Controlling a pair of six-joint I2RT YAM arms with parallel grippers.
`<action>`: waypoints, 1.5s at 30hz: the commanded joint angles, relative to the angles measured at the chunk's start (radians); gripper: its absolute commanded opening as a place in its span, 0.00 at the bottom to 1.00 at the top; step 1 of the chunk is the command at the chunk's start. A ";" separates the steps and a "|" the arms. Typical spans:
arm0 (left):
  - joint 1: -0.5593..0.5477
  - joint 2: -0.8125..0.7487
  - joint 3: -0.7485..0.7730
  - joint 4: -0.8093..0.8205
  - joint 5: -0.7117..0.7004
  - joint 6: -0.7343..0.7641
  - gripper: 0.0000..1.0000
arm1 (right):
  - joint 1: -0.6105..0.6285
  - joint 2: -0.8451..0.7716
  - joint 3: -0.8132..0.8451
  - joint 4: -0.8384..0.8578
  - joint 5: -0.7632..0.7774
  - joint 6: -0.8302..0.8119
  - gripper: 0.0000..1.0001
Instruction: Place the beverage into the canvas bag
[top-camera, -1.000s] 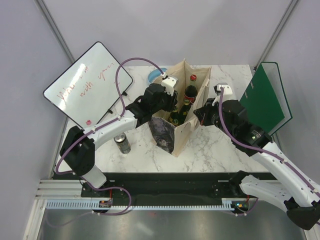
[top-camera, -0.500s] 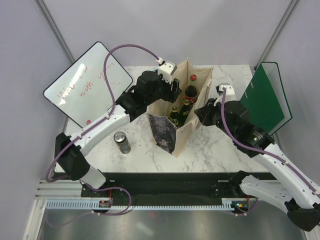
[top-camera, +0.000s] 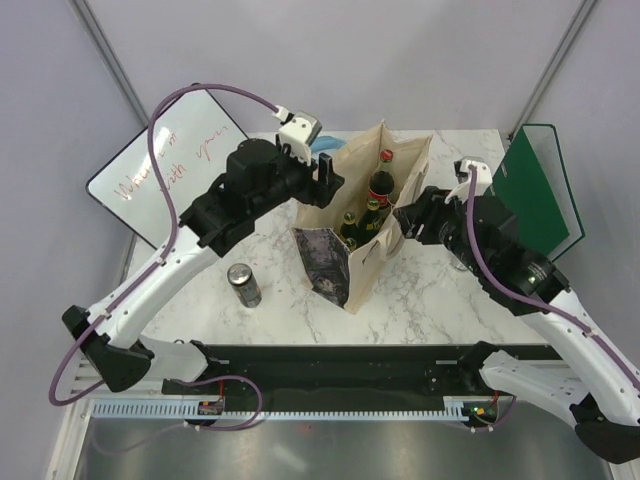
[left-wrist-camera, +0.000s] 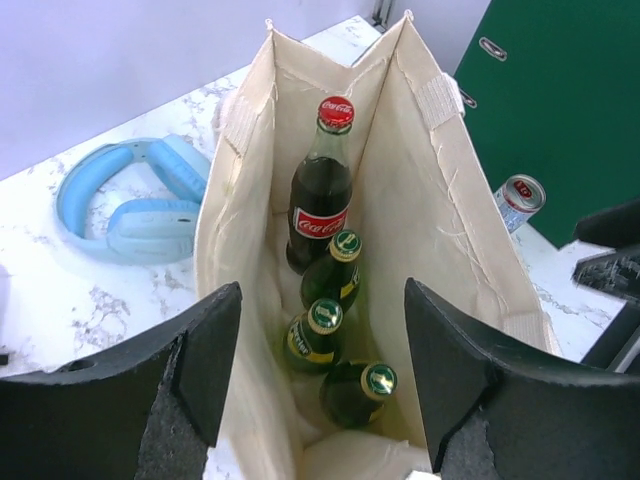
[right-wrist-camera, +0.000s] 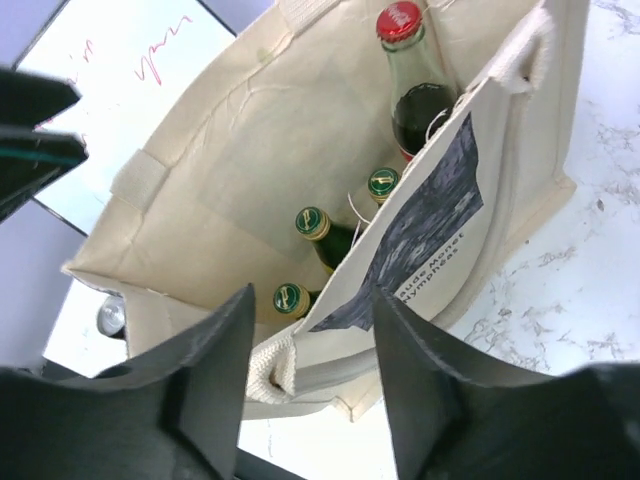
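The beige canvas bag (top-camera: 372, 262) stands upright mid-table with its mouth open. Inside it are a Coca-Cola bottle (left-wrist-camera: 322, 195) with a red cap and three green bottles (left-wrist-camera: 318, 338) in a row. My left gripper (top-camera: 325, 176) hangs open above the bag's left rim, holding nothing; in its wrist view the left gripper (left-wrist-camera: 322, 290) looks at a slant into the bag. At the bag's right edge my right gripper (top-camera: 408, 218) is open; in the right wrist view the printed wall (right-wrist-camera: 420, 240) lies between the jaws of the right gripper (right-wrist-camera: 312, 300), untouched. A silver can (top-camera: 243, 284) stands left of the bag.
A whiteboard (top-camera: 160, 170) leans at the back left and a green binder (top-camera: 530, 190) stands at the right. Blue headphones (left-wrist-camera: 140, 200) lie behind the bag. A red-and-white can (left-wrist-camera: 519, 197) stands by the binder.
My left arm has risen above the bag's left rim, its jaws widening. My right gripper has opened at the bag's right edge.
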 joint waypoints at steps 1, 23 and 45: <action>0.000 -0.104 -0.003 -0.124 -0.060 0.004 0.73 | 0.001 -0.002 0.097 -0.100 0.088 0.022 0.62; 0.000 -0.685 -0.516 -0.141 -0.045 0.114 1.00 | -0.432 0.205 -0.049 -0.329 0.260 0.045 0.97; 0.000 -0.948 -0.753 0.013 -0.254 0.093 1.00 | -0.693 0.411 -0.214 -0.055 0.038 -0.127 0.68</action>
